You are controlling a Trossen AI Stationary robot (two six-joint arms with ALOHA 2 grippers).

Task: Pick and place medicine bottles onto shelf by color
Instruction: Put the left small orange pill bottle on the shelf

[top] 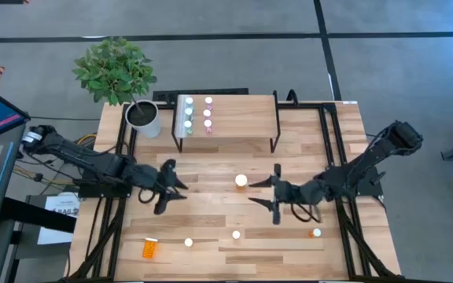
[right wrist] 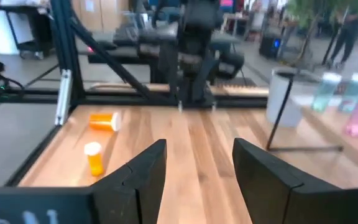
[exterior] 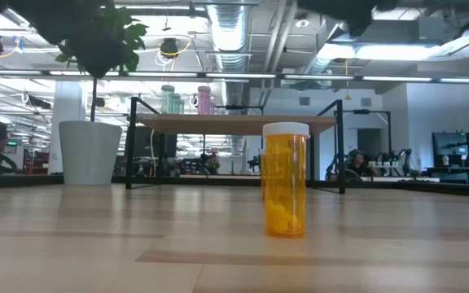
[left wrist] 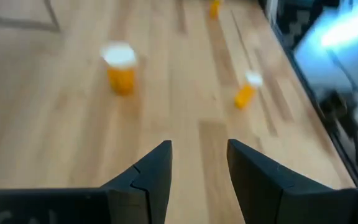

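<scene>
High view: the shelf stands at the far middle of the table, beside a white plant pot. Six small bottles stand on its left part, green ones in one row and pink ones in the next. Orange bottles are scattered on the table: one upright near the centre, one lying near the front left edge, and three small ones along the front. The left gripper hovers left of centre, its jaws partly apart and holding nothing. The right gripper hovers right of centre, jaws apart and empty.

Low view: an orange bottle stands upright close to the camera, the shelf behind it with green and pink bottles on top.

Left wrist view: the fingers stand apart over bare wood; three orange bottles sit beyond, one upright, one tilted, one at the top edge of the view.

Right wrist view: the fingers are parted and empty; one orange bottle lies down, another stands.
</scene>
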